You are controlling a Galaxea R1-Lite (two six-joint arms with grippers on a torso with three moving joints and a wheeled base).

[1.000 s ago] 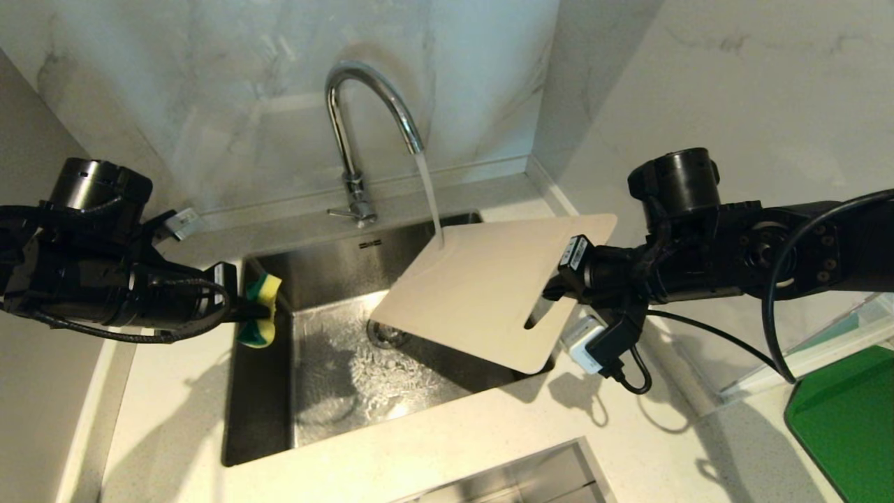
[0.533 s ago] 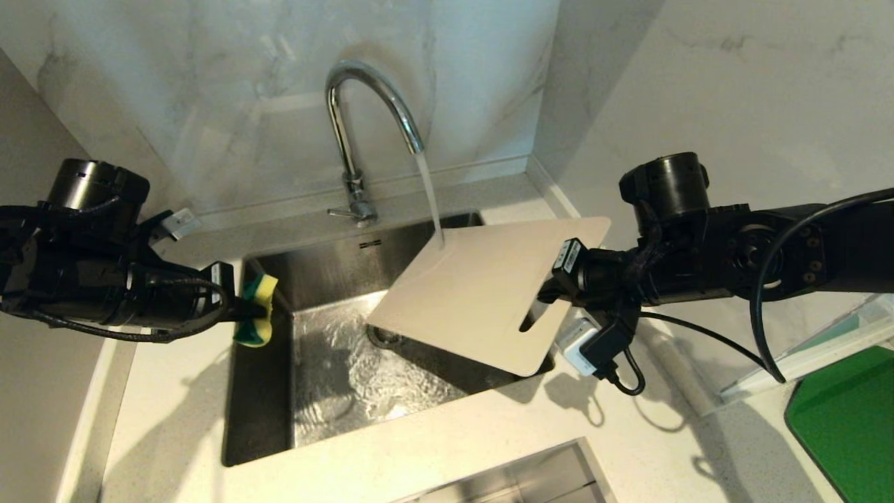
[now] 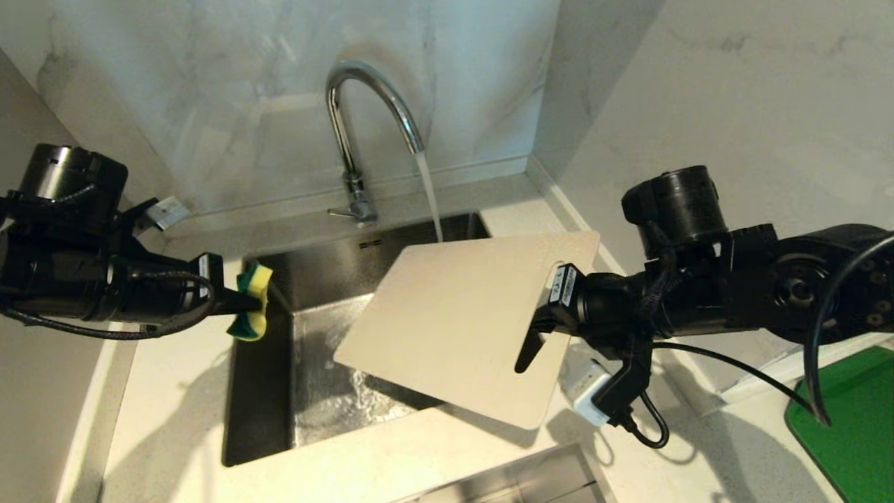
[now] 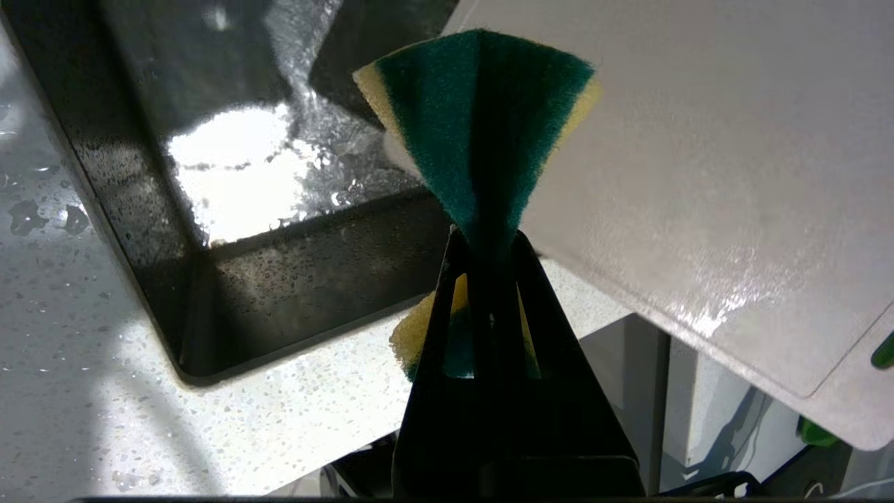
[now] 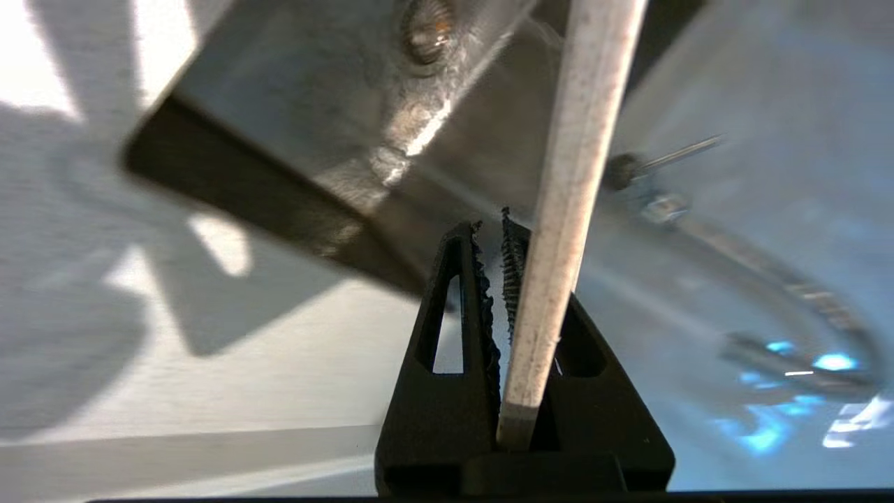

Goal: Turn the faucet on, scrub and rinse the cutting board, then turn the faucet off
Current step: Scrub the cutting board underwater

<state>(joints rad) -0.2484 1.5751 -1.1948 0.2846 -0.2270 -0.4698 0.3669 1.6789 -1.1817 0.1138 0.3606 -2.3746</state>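
Head view: right end effector (image 3: 534,335) pinches the cutting board (image 3: 454,321) mid-frame under the running faucet (image 3: 356,126); left end effector (image 3: 241,304) clamps a sponge (image 3: 251,307).

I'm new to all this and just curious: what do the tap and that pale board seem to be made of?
The faucet looks like polished chrome metal: mirror-bright, with sharp reflections. The cutting board seems matte cream plastic, thin and stiff, with a cut handle slot; wood is unlikely, as no grain shows.

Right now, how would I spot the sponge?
Find the steel sink under the running faucet. At its left rim, the left gripper pinches the sponge, clear of the cutting board. It alone is yellow and green.
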